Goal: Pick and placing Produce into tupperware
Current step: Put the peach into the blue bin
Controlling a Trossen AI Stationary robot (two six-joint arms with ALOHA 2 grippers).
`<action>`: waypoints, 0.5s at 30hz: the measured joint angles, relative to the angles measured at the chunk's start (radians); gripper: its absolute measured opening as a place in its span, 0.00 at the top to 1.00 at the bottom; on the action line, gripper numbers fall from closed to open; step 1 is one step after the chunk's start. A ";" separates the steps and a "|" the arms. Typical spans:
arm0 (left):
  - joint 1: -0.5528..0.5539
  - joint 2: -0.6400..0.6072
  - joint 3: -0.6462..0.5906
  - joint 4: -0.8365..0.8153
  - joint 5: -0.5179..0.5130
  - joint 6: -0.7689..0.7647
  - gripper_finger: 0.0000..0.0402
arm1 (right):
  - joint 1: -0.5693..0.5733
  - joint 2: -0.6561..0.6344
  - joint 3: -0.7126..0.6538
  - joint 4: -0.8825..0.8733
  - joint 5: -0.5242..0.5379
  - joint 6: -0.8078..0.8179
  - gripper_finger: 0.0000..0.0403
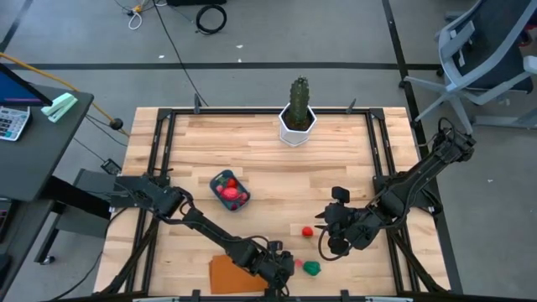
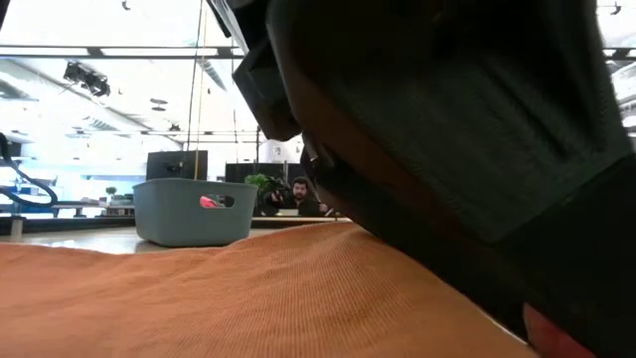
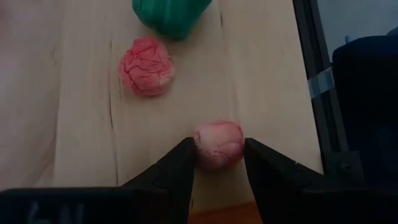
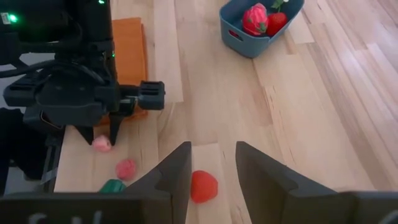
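In the high view, the left end effector (image 1: 284, 267) sits low at the bottom centre of the frame, beside the orange cloth (image 1: 228, 274). Its wrist view shows its two fingers (image 3: 177, 168) set on either side of a pale pink ball (image 3: 218, 144) on the table (image 3: 81, 124), touching it or very nearly so. Just beyond lie a crinkled pink piece (image 3: 147, 65) and a green piece (image 3: 171, 14) at the frame's upper edge.

The right end effector (image 1: 329, 243) is at the lower right of the high view, fingers spread, with a red piece (image 4: 203, 185) lying on the table between its tips in its wrist view. That view also shows the left end effector (image 4: 102, 134) at centre left, over the pink ball.

The teal tupperware (image 1: 218, 180) stands left of centre in the high view, well apart from both arms, with red and pink produce (image 1: 232, 195) inside. A cactus (image 1: 299, 101) in a white pot stands at the top centre of the table.
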 joint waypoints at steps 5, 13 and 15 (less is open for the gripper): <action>0.005 -0.001 0.000 0.000 -0.011 -0.001 0.74 | 0.000 0.000 0.000 0.000 0.000 0.000 0.67; 0.023 -0.110 -0.003 -0.061 -0.045 0.020 0.85 | 0.000 0.000 0.000 -0.001 0.000 0.000 0.67; 0.037 -0.155 -0.002 -0.120 -0.060 0.008 0.84 | 0.000 0.000 0.000 -0.001 0.000 -0.001 0.67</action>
